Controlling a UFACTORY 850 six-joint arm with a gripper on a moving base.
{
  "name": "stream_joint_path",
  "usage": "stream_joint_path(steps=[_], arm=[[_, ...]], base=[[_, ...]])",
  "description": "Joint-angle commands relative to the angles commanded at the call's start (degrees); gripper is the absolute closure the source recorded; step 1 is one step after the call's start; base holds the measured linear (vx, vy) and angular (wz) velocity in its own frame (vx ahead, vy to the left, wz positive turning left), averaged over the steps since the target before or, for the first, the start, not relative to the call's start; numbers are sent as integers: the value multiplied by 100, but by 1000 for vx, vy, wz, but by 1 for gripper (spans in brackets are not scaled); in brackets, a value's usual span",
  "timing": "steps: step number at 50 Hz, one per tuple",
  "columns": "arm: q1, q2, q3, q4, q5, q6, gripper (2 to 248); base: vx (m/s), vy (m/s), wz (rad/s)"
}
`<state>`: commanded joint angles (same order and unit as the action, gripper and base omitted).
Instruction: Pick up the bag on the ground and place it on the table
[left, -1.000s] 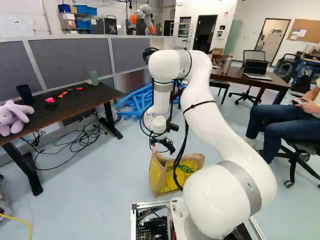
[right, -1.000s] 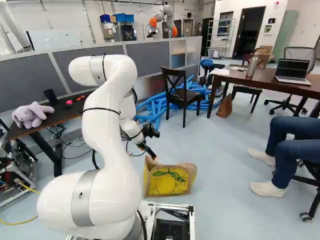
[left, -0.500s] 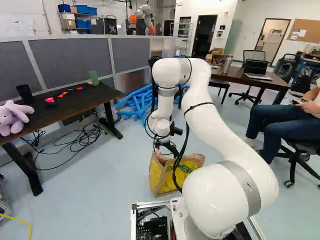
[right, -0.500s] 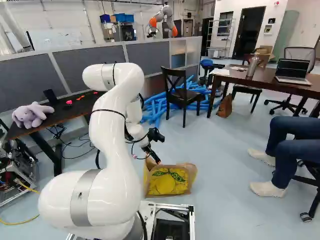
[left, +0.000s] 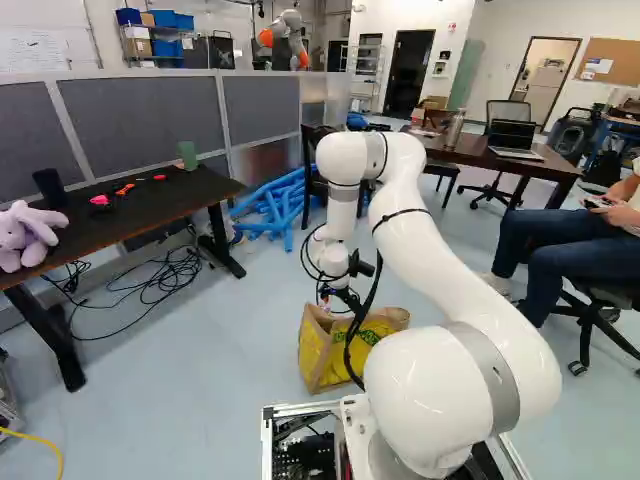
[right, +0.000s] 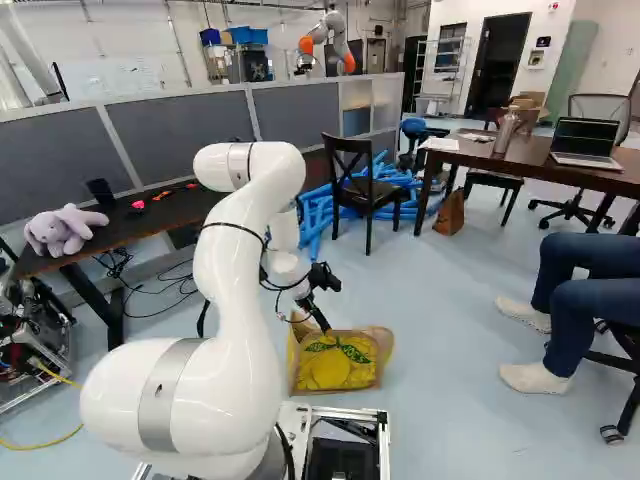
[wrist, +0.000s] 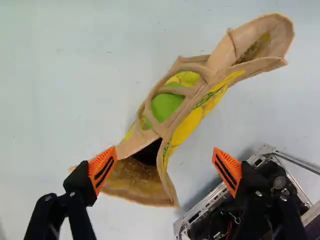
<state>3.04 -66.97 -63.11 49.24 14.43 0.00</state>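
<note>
Bag (wrist: 192, 123) below and ahead of wide-open gripper (wrist: 166, 159); best ctr over handles (wrist: 176, 90), then lower & pinch squarely.

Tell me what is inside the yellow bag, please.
In the opening of the bag, only a dark gap shows clearly. The walls and handles cover the rest, so I cannot tell whether anything lies inside.

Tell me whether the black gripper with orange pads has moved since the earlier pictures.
Yes: in the right base view, the gripper has shifted rightward, toward the middle of the tan, yellow-printed bag, which has stayed put.
</note>
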Motion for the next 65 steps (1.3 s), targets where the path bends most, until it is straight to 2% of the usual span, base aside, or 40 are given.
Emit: stream_joint_path(steps=[12, 18, 65], arm=[[-55, -275, -238, 0, 0, 0, 3], [-58, -409, -349, 0, 0, 185, 3], [-57, -1446, -1247, 0, 0, 2953, 3]], base=[[0, 0, 0], [0, 0, 0], [0, 0, 0]])
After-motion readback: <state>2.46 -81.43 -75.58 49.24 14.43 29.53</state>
